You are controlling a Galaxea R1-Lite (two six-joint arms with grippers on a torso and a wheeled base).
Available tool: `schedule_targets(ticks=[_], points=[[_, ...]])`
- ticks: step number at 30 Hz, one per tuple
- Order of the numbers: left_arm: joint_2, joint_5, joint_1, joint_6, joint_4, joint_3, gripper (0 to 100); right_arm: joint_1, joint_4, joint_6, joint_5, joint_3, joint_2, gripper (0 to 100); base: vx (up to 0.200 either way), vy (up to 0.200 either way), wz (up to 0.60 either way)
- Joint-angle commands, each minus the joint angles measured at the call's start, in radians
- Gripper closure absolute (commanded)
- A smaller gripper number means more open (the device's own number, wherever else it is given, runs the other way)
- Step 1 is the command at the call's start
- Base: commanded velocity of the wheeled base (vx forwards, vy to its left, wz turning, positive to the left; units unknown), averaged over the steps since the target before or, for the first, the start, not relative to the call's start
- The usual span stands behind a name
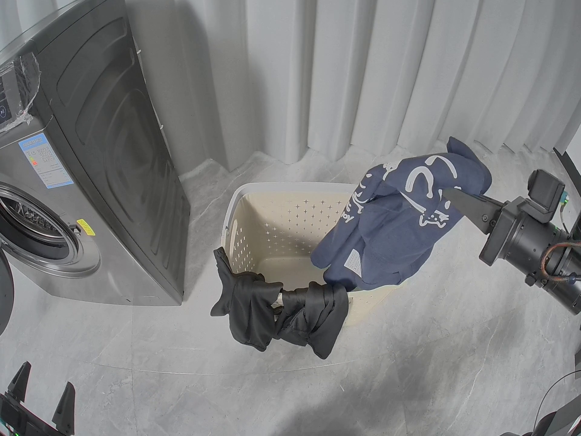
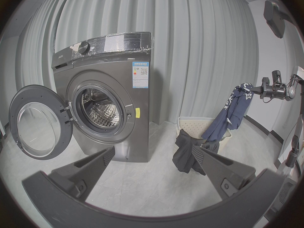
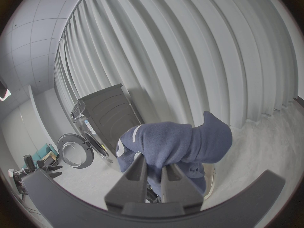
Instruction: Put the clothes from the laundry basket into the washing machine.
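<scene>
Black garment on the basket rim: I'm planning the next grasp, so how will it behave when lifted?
Probably floppy: the black garment sags in folds over the laundry basket rim, so it should droop from one pinch. It looks twisted together, so it may lift as one bunch. Likely light, as the similar navy garment hangs from the right gripper alone.

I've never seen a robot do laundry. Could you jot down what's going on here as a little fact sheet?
Right gripper: shut on the navy garment, held up with its lower end in the laundry basket
Left gripper: open, low, holding nothing
Black garment: draped over the basket's near rim
Washing machine: door open, no clothes visible in the drum
</scene>
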Motion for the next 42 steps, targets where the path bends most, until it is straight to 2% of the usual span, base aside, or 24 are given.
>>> schedule_targets(ticks=[1,12,42], points=[[-0.012,0.0,0.0,-0.001,0.0,0.016,0,0.011,-0.004,-0.002,0.009,0.002,-0.039,100,-0.2,0.0,0.0],[-0.012,0.0,-0.001,0.002,0.0,0.016,0,0.034,-0.04,0.001,0.036,-0.005,-0.049,100,-0.036,0.0,0.0],[-0.012,0.0,-0.001,0.0,0.002,0.016,0,0.034,-0.043,0.008,0.03,-0.015,-0.029,100,0.0,0.2,0.0]])
